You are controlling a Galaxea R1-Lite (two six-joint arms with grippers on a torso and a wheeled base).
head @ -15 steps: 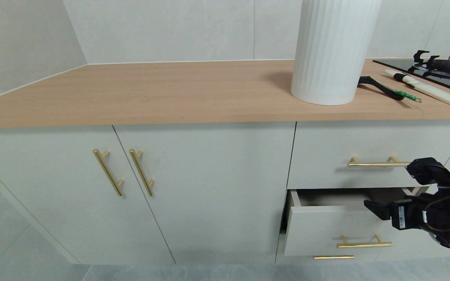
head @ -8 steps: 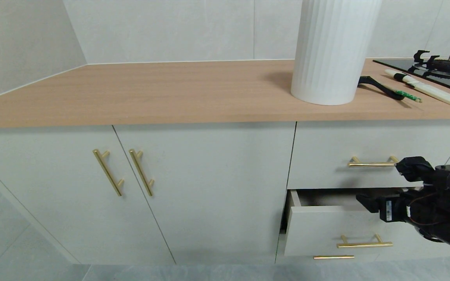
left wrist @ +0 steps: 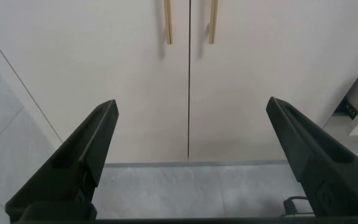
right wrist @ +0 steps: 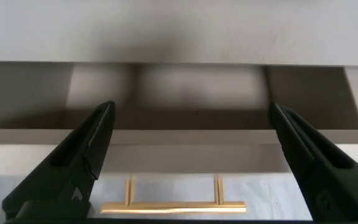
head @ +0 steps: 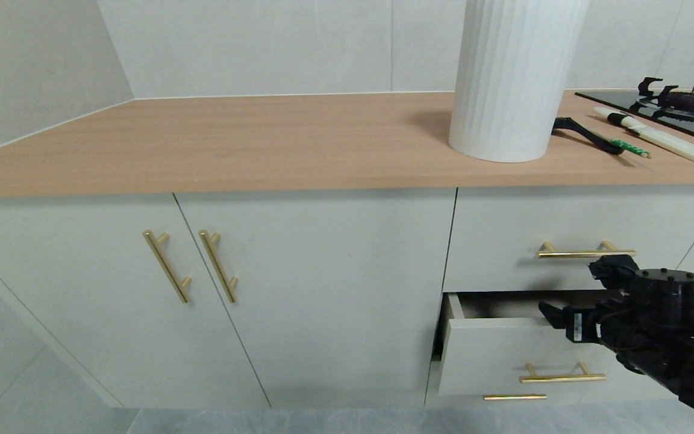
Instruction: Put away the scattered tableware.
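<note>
Under the wooden counter (head: 262, 144), the right end effector (head: 573, 288) sits open at the part-open drawer (head: 491, 355); left end effector (left wrist: 190, 104) open too.

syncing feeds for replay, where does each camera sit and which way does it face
Head view: on the robot's head, looking forward and down at the light wooden countertop; the black right gripper shows by the partly open white drawer.
Left wrist view: on the left wrist, facing two pale cabinet doors with gold bar handles; open left gripper frames them.
Right wrist view: on the right wrist, facing into that drawer; right gripper open.
Shared: the drawer, in head and right wrist views.
</note>
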